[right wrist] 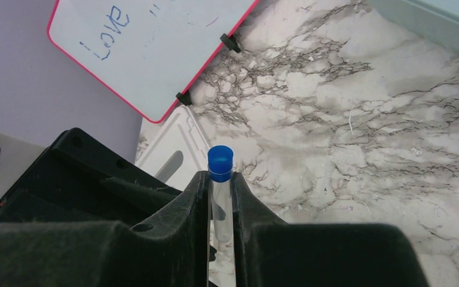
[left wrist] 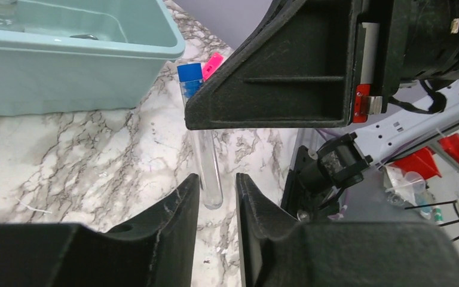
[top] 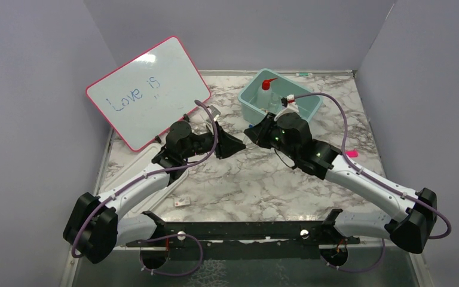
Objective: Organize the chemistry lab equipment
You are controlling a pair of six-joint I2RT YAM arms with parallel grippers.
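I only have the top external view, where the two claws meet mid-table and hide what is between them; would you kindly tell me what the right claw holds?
Observer: The right wrist view shows the right claw clamped on a blue-capped clear tube.
Operator: Thank you. Does the left claw have it too?
Observer: Not visibly. In the left wrist view, the tube's rounded end sits between the fingertips of the left claw, and a gap shows beside it.
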